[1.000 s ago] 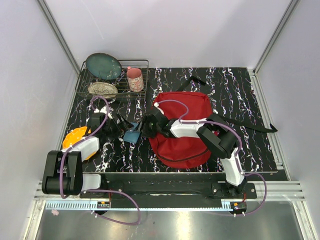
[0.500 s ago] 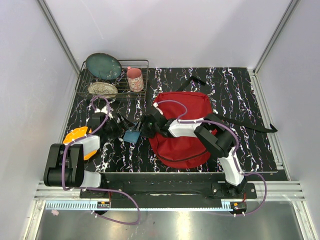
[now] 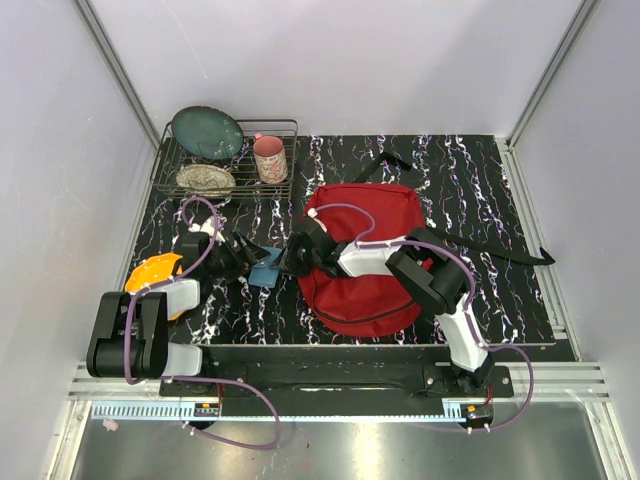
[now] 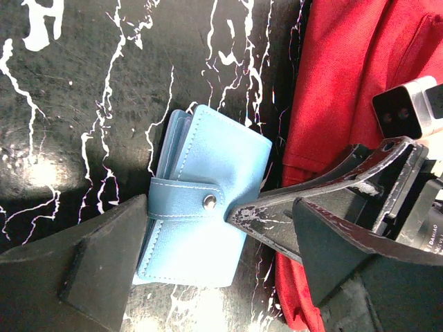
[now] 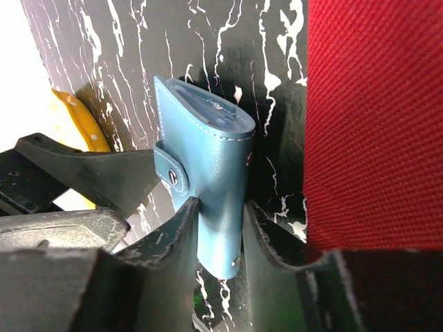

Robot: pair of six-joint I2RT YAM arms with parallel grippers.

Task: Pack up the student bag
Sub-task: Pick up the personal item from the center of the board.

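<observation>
The bag (image 3: 360, 300) lies flat on the table (image 3: 480, 180), just right of centre in the top view, with black straps trailing to the upper right. At its left edge, a blue wallet (image 5: 211, 194) sits between both arms.

The right claw (image 5: 220, 202) is clamped on the wallet, one finger pressed to each flat face. The left claw (image 4: 218, 207) stands wide apart around the same wallet and grips nothing.

The bag looks like soft, limp fabric. It is probably light, and it will likely sag and fold rather than hold its shape. Its mouth will tend to fall closed, so pinching one layer at the zip lip or the stitched top edge should give a firmer hold than the loose panel. The right arm covers the bag's middle, so I cannot tell whether the zip is open.

The wallet seems smooth and fairly stiff, and it may slip if held near a corner.
</observation>
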